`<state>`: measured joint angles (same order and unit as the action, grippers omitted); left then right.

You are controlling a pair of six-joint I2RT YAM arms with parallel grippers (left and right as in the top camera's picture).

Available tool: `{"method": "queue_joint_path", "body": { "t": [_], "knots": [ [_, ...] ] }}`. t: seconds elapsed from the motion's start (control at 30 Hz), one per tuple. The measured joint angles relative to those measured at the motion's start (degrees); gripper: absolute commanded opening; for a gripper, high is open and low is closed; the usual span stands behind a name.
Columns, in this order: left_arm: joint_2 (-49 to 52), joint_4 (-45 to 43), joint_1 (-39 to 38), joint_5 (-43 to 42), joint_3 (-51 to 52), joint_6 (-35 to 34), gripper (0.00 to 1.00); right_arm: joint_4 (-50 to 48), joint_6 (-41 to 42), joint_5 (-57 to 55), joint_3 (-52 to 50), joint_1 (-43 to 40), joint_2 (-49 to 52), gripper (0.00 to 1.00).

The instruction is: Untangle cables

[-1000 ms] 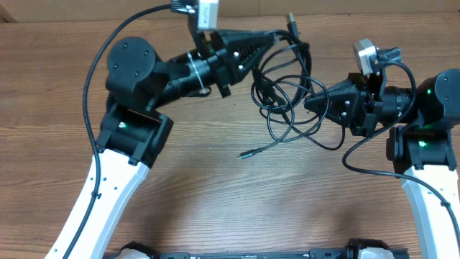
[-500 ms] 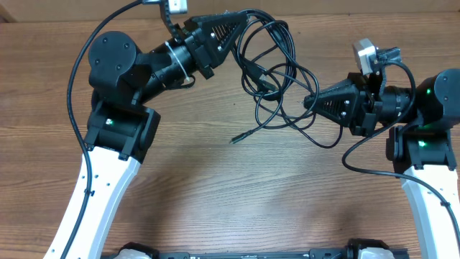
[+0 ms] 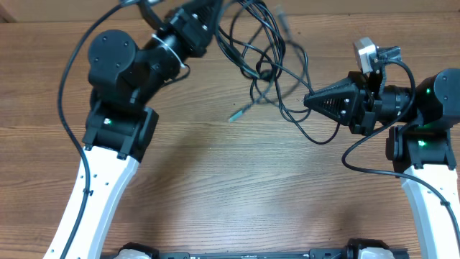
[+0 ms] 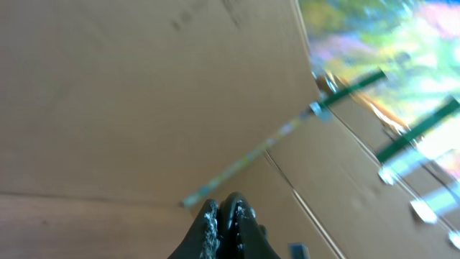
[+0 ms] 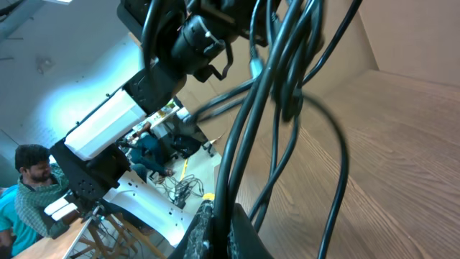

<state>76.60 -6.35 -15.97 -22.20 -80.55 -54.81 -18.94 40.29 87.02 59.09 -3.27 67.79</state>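
Nearest me, the right fingers (image 3: 311, 101) are pinched tight on a strand of the cables (image 3: 266, 72); the tangle stretches above the bench (image 3: 215, 180) toward the far edge, where the left fingers (image 3: 210, 8) clamp its other side.

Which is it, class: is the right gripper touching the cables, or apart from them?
Touching. In the right wrist view, the cables run straight out from between the shut fingers of the right gripper, with no gap.

Black cables (image 3: 264, 72) — tangled loops, loose plug end (image 3: 236, 114).
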Motion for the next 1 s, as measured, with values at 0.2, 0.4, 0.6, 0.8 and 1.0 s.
{"method": "queue_joint_path", "body": {
  "t": [0.2, 0.4, 0.6, 0.8, 1.0],
  "knots": [
    [0.0, 3.4, 3.5, 2.6, 0.0, -0.8, 0.04, 0.0, 0.0, 0.0, 0.0, 0.0, 0.0, 0.04],
    [0.0, 4.0, 5.2, 2.3, 0.0, -0.8, 0.04, 0.0, 0.0, 0.0, 0.0, 0.0, 0.0, 0.04],
    [0.0, 4.4, 7.0, 1.7, 0.0, -0.8, 0.04, 0.0, 0.0, 0.0, 0.0, 0.0, 0.0, 0.04],
    [0.0, 6.2, 10.7, -0.5, 0.0, -1.0, 0.04, 0.0, 0.0, 0.0, 0.0, 0.0, 0.0, 0.04],
    [0.0, 6.6, 16.5, -5.7, 0.0, -1.0, 0.04, 0.0, 0.0, 1.0, 0.0, 0.0, 0.0, 0.04]
  ]
}}
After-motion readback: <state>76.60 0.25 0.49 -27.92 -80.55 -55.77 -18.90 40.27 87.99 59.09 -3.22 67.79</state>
